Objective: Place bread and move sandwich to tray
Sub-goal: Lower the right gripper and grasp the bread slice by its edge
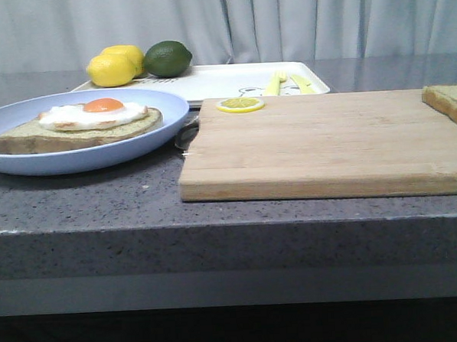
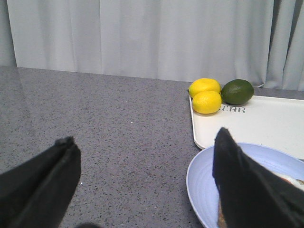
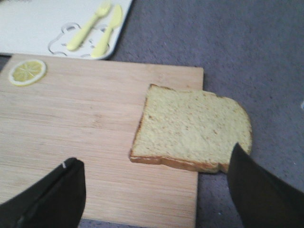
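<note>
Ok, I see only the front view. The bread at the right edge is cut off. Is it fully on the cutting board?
Observer: No. In the right wrist view the bread hangs over the right edge of the cutting board, partly above the counter.
Operator: Is the right gripper already closed on it?
Observer: No, the right gripper is open, with its fingers apart above the near part of the slice.
Operator: And the left gripper?
Observer: The left gripper is open too, beside the blue plate, in front of the tray.
</note>
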Motion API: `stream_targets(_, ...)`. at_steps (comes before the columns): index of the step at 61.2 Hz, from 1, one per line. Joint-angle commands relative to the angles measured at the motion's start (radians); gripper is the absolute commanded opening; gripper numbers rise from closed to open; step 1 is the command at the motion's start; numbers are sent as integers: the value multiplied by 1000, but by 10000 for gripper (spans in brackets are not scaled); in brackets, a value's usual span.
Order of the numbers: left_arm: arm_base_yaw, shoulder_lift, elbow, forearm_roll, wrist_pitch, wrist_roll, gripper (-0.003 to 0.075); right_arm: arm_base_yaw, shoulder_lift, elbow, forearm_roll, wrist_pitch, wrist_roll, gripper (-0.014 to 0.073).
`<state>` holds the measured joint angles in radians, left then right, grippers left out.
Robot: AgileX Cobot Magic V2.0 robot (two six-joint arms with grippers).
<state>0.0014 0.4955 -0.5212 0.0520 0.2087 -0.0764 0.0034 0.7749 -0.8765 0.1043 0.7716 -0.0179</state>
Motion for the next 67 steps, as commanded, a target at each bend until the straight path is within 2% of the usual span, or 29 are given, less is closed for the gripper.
stream_targets(1, 1, 9, -35, 1, -88, -2, 568, -49, 125, -144, -37, 72, 26, 616)
stream_targets(6, 1, 9, -35, 1, -88, -2, 568, -89, 239, -222, -32, 113, 34, 616)
stream_targets(12, 1, 9, -35, 1, -88, -2, 568, -129, 325, -278, -16, 93, 34, 616)
stream_targets(22, 1, 9, -35, 1, -88, -2, 568, -270, 507, -349, -5, 116, 34, 616)
stream_targets(26, 1, 9, -35, 1, -88, -2, 568, -339, 577, -378, 46, 139, 24, 616)
stream_targets(35, 1, 9, -35, 1, -88, -2, 568, -441, 696, -425, 298, 193, -158, 616)
stream_targets(43, 1, 9, -35, 1, -88, -2, 568, -464, 780, -466, 429, 254, -305, 616)
stream_targets(67, 1, 9, -35, 1, -88, -2, 568, -464, 941, -529, 473, 401, -427, 616)
